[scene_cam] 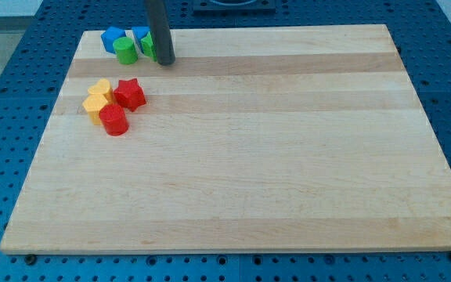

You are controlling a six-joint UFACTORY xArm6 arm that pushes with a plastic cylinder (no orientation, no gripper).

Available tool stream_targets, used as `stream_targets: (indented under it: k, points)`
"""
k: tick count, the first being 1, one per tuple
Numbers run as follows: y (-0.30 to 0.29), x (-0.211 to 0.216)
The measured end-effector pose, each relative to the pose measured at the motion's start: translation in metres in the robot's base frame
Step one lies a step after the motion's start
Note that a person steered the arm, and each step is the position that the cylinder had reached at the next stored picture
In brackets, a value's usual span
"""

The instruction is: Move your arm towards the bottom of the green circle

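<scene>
The green circle (pixel 126 51) is a short green cylinder at the view's top left of the wooden board (pixel 241 149). My tip (pixel 166 61) is the lower end of the dark rod. It rests on the board a little to the right of the green circle and slightly below it. A blue block (pixel 113 37) sits just above and left of the green circle. Another blue block (pixel 141 34) and a green block (pixel 148 45) lie between the circle and the rod, partly hidden by the rod.
A red star (pixel 130 94), a red cylinder (pixel 114 121) and two yellow blocks (pixel 100 89) (pixel 95 107) cluster lower on the left side. Blue pegboard (pixel 22 117) surrounds the board.
</scene>
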State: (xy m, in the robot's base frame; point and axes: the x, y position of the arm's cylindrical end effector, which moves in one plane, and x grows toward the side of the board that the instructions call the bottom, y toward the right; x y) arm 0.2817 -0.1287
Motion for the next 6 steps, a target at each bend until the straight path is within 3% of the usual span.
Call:
stream_targets:
  k: [3, 6]
  points:
    - [-0.07, 0.005]
    - [-0.053, -0.006]
